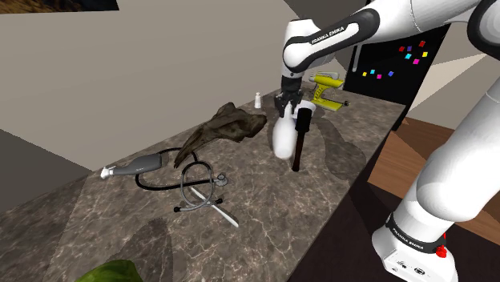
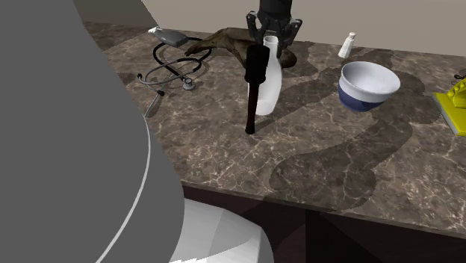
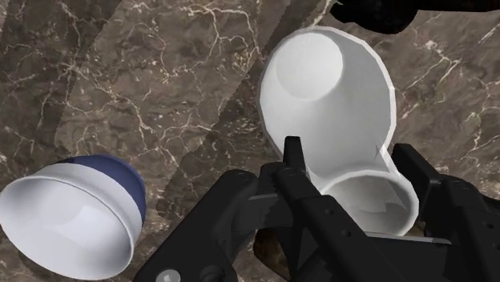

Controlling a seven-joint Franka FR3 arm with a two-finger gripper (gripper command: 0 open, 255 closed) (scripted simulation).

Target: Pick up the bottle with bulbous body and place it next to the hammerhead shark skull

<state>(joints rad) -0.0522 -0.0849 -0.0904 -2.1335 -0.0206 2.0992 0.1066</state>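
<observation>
Gripper [image 3: 352, 178]: black fingers clenched on the neck of the white bulbous bottle [image 3: 328, 96], one either side of the mouth ring. The wrist view looks down the neck onto the round body and the dark marble counter [image 3: 144, 88].

Bottle hangs roughly upright under the hand. Its base is low, at or close to the counter; can't tell which.

Slim black upright object [image 2: 256, 84] just beside the bottle, on the second exterior view's near side. Can't identify it, nor say whether it touches.

Dark brown hammerhead shark skull [image 2: 224, 41] just behind the bottle. Judged: placing step, nearly there.

To do it well: lower straight, keep the body vertical, open the fingers only once the base sits flat, then withdraw upward. Avoid sideways drift; the black object and the skull crowd both sides.

Views compared: the wrist view gives the grip itself. The second exterior view gives the blue-and-white bowl [image 2: 367, 82] near the bottle. The shoulder view adds a stethoscope [image 1: 188, 172] in front of the skull, well apart from the bottle.
</observation>
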